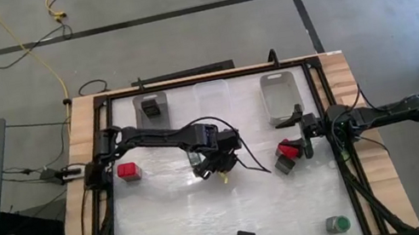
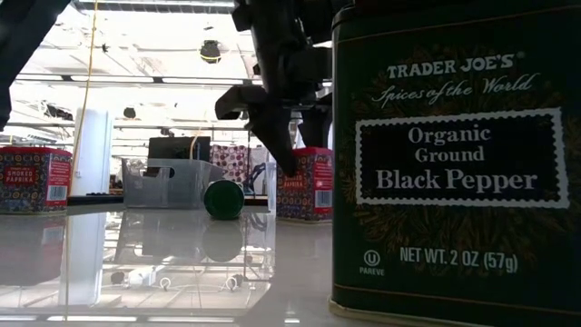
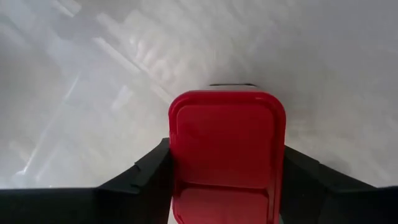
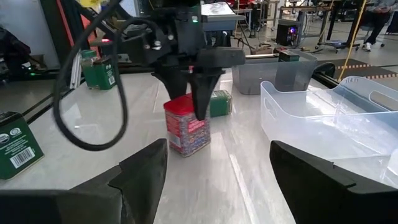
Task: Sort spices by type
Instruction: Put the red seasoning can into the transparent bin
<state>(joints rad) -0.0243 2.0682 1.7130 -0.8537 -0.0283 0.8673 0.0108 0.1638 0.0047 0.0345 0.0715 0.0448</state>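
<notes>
Left gripper point(image 3: 227, 186) jaws are bracketing an upright red spice tin point(image 3: 227, 149) mid-surface — closing; right gripper point(image 4: 217, 180) is idling wide, farther off.

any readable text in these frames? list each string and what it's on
On the black pepper tin, low view:
"TRADER JOE'S"
"Spices of the World"
"Organic Ground Black Pepper"
"NET WT. 2 OZ (57g)"
On the red tin at far left:
"SMOKED PAPRIKA"
Labels on the red tin and green tins in the right wrist view: too blurred to read.
</notes>
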